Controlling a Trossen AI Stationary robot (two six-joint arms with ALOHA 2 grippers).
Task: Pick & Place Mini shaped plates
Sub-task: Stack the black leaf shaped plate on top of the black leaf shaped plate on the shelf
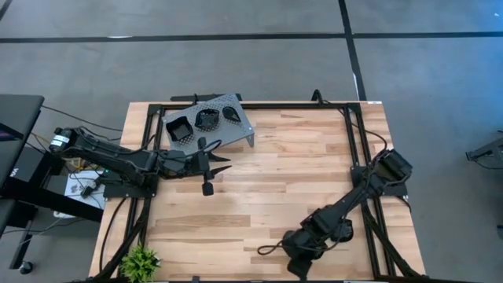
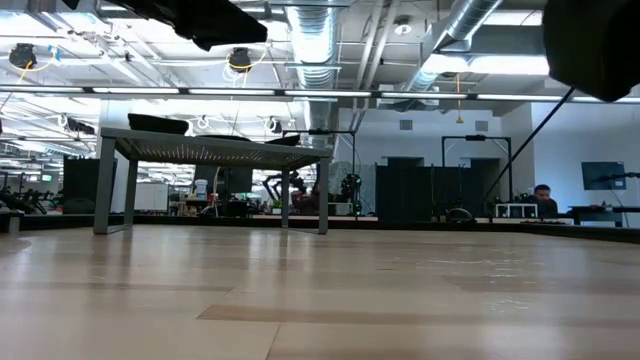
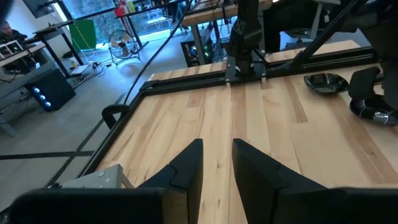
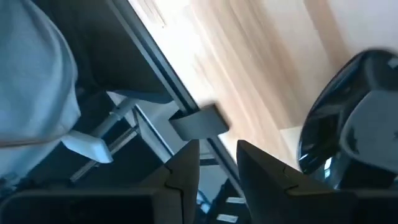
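Three mini shaped plates (image 1: 206, 119) sit on the grey perforated tray (image 1: 244, 126), my landmark. My left claw (image 1: 222, 163) hovers just beside that tray, fingers slightly spread, pinching nothing. My right claw (image 4: 217, 158), well apart from it, is likewise parted and empty. I judge more plates remain.

Legible text: none in any view.
Wooden table (image 1: 275, 181): no markings readable.
Perforated metal tray (image 1: 236, 126): no label or number readable.
Arm housings: no brand readable.
Wall screen (image 2: 603, 175) in the room behind: content too small to read.
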